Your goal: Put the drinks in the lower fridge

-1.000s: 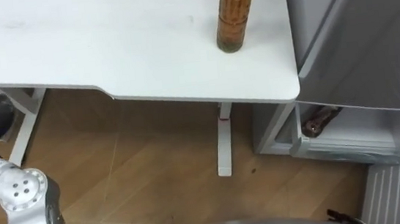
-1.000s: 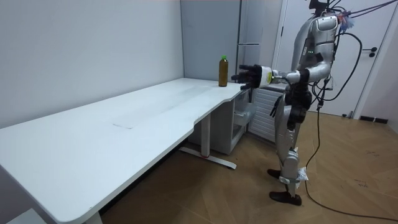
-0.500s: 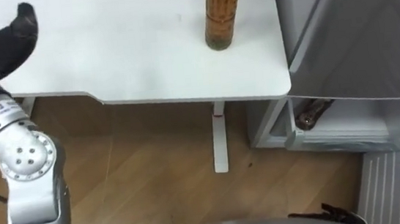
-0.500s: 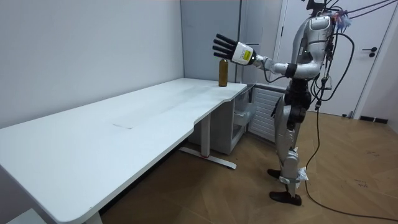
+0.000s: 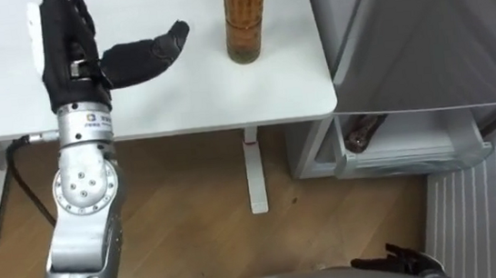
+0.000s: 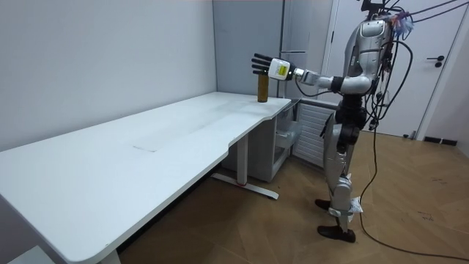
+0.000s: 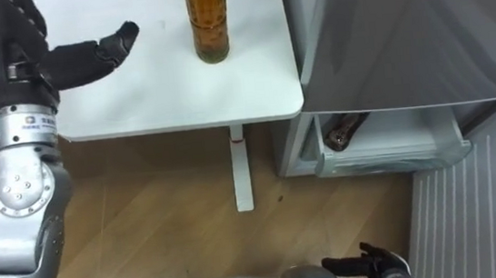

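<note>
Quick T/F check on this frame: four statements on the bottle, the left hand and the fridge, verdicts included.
1. The bottle stands upright on the table. True.
2. The left hand is shut on the bottle. False: it is open, held over the table to the bottle's left, clear of it.
3. The lower fridge compartment stands open. True.
4. The bottle is at the table end far from the fridge. False: it stands near the corner beside the fridge.
</note>
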Motion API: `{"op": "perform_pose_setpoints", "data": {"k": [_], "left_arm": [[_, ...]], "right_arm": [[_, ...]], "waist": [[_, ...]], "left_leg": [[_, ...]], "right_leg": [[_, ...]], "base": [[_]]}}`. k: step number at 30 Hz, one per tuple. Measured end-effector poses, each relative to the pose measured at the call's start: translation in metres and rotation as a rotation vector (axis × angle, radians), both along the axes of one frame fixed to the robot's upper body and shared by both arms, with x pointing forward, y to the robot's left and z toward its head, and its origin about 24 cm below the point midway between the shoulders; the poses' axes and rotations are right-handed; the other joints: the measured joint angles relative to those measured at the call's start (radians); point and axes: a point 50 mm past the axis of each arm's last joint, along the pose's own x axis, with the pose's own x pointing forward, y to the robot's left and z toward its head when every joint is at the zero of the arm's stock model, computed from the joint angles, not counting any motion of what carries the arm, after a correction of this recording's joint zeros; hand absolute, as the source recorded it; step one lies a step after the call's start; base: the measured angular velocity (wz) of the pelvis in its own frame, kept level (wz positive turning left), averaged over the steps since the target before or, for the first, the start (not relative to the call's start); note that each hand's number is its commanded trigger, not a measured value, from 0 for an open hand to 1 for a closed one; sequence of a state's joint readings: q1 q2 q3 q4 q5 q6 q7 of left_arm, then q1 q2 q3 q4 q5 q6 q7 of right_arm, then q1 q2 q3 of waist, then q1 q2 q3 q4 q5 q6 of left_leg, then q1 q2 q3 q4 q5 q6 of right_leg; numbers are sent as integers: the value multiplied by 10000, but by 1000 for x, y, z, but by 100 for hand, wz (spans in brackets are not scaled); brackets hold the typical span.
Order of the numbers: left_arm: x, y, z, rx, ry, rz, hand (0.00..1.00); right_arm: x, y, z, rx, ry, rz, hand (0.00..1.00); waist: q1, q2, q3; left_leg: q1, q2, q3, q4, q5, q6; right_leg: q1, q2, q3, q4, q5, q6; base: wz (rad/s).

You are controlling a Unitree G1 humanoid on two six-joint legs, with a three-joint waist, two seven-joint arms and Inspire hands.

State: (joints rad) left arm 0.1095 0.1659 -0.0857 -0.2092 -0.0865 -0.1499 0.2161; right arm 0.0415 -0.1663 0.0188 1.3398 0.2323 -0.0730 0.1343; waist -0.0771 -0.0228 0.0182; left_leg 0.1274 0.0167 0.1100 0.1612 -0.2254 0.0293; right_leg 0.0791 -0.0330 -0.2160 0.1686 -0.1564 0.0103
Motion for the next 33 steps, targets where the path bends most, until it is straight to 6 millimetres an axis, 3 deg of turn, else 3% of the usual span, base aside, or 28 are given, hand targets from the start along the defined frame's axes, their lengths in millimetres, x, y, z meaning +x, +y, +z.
{"op": "perform_pose_setpoints", "data": {"k": [5, 8, 10, 24, 33], "left_arm": [[1, -5, -10, -104, 668, -484, 0], [2, -6, -13, -259, 877, -669, 0], [2, -9, -14, -259, 909, -828, 0], [2, -11, -23, -169, 1469, -1077, 0], [5, -9, -25, -128, 1642, -1131, 0]], "right_arm": [[1, 0, 0, 11, 2, 59, 0], [1, -1, 0, -26, 3, 46, 0], [1, -2, 1, -63, 16, 23, 0], [4, -2, 1, -86, 41, 148, 0], [3, 0, 0, 67, 83, 167, 0]], "waist": [[-10, 34, -14], [-64, 167, -97], [-70, 214, -108], [-81, 215, -25], [-87, 96, -58]], "left_leg": [[-20, 32, 1, -115, -12, -19], [-106, 38, -1, -108, -14, -22], [-94, 33, 5, -96, -11, -24], [13, 34, 35, -94, -8, -26], [40, 34, 122, -95, -8, -26]], "right_leg": [[-41, 55, 47, 1, 16, -24], [-106, 63, 50, -11, 23, -31], [-105, 63, 92, -16, 23, -31], [-119, 81, 262, 3, 23, -31], [-113, 92, 362, -20, 22, -30]], "base": [[-1], [0], [-3], [-2], [-2]]}}
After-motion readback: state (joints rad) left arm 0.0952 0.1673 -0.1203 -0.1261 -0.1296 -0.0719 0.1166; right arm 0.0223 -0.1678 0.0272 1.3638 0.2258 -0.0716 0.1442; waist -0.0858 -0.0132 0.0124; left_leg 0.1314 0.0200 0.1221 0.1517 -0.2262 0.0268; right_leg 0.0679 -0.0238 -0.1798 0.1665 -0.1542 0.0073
